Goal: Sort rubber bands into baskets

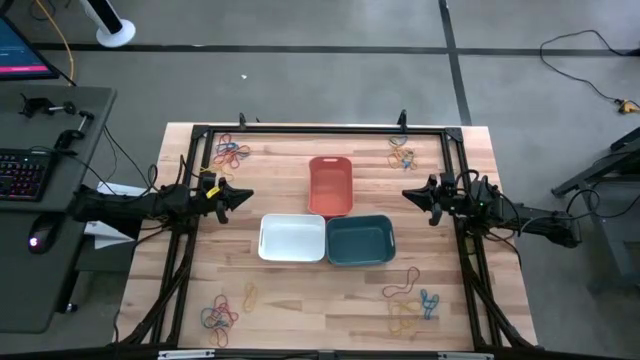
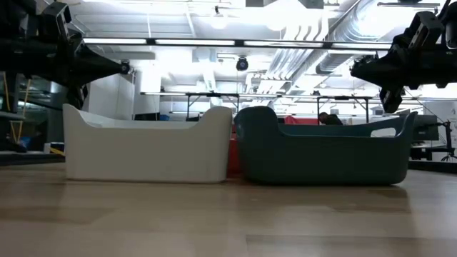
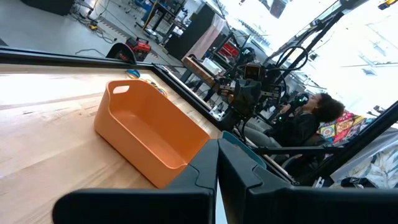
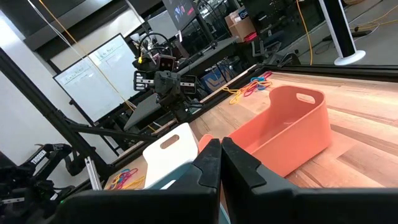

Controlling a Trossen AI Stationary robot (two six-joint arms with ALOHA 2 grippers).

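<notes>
Pale planked wood forms the table [image 1: 300, 300], and over it both dark arms reach inward from the frame's left and right edges at mid-height. The left gripper [image 1: 243, 197] hangs left of centre in the high view with its fingers [image 3: 186, 180] pressed together, as the left wrist view shows. The right gripper [image 1: 408, 194] mirrors it right of centre, its fingers [image 4: 208, 165] likewise meeting in a thin seam. Neither holds anything, and both stand off the wood, since the low view has them in its upper corners above the basket rims.

Three smooth plastic baskets with rounded corners sit at the centre of the high view: the orange-red basket [image 1: 331, 185] uppermost, the white basket [image 1: 292, 239] lower left, the teal basket [image 1: 360, 241] lower right, the last two side by side and seemingly touching. The low view shows what the top-down one cannot: their wall height, the scooped rims, and only a sliver of red between white and teal. The wrist views add the oval handle slot in the orange-red basket's end wall.

The rubber bands lie in four loose tangles of thin loops near the table's corners: upper left [image 1: 230, 153], upper right [image 1: 402, 156], lower left [image 1: 222, 313] and lower right [image 1: 412, 300]. All are outside the baskets, whose insides look bare from above. The left wrist view catches a seated person [image 3: 305, 124] beyond the table, though that part is dim.
</notes>
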